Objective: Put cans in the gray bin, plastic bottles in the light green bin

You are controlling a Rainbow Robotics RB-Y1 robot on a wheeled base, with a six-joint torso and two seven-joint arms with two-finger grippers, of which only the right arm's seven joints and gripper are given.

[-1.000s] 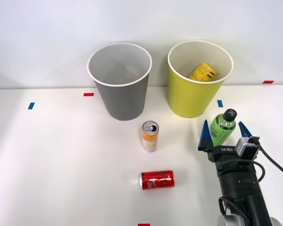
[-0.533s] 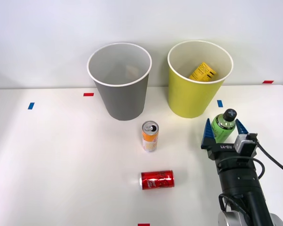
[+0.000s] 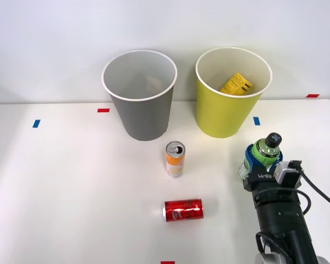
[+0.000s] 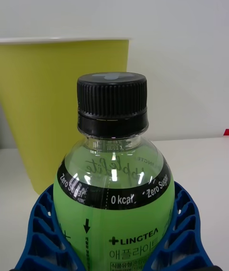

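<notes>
I have the white table (image 3: pixel 71 187) spread wide ahead of me, bare across its far left. At the back stand the gray bin (image 3: pixel 140 96) and, to its right, the light green bin (image 3: pixel 231 93), apart from each other, both upright with open mouths; a yellow labelled item (image 3: pixel 236 84) lies inside the green one.

My right gripper (image 3: pixel 260 159) sits near the table's right side, in front of the light green bin, with clear surface between them. Its blue ribbed fingers (image 4: pixel 45 233) are clamped against both flanks of the green bottle (image 4: pixel 114 189), which stands upright with its black cap (image 4: pixel 112 92) on top. In the wrist view the ribbing hugs the label on either side, and the green bin's wall rises just behind.

A second ago those fingers stood spread wide around the bottle; half a second ago they were still wide; now they press on it. The bottle also sits slightly nearer me and looks a little tilted toward the right.

The slim orange-and-white can (image 3: pixel 175 159) stands upright in front of the gray bin, well left of my gripper. The red can (image 3: pixel 183 209) lies on its side nearer to me, apart from it.

Small blue tape marks (image 3: pixel 36 124) and red tape marks (image 3: pixel 103 110) dot the surface.
</notes>
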